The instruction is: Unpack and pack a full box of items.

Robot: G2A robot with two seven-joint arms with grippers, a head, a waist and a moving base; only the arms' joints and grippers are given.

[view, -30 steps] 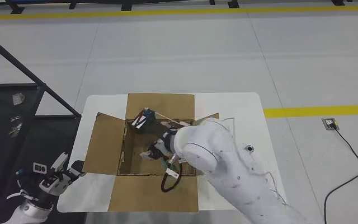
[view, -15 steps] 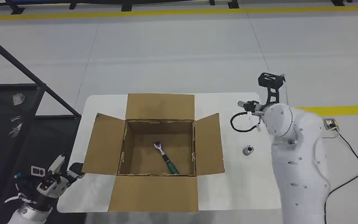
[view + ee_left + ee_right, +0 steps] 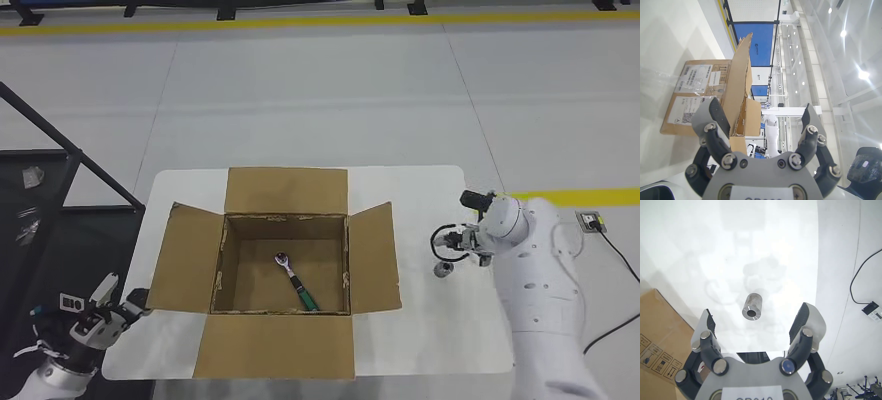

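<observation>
An open cardboard box (image 3: 285, 190) sits mid-table with its flaps spread. Inside lies a ratchet wrench (image 3: 296, 282) with a green handle. A short metal cylinder (image 3: 441, 268) with a bored centre stands on the white table right of the box. My right gripper (image 3: 455, 245) hovers just over this cylinder (image 3: 752, 306); in the right wrist view the gripper (image 3: 755, 313) is open, a finger on either side and apart from it. My left gripper (image 3: 112, 312) is off the table's front left corner, open (image 3: 762, 106) and holding nothing, facing the box's labelled side (image 3: 694, 89).
The box's right flap (image 3: 660, 328) lies close beside the right gripper. The table's right edge (image 3: 478, 300) is near the cylinder. A black frame (image 3: 60, 140) stands left of the table. A cable and plug box (image 3: 590, 222) lie on the floor at the right.
The right arm swung out from over the box to the table's right side, then came down over the metal cylinder. The left arm has stayed almost still.
</observation>
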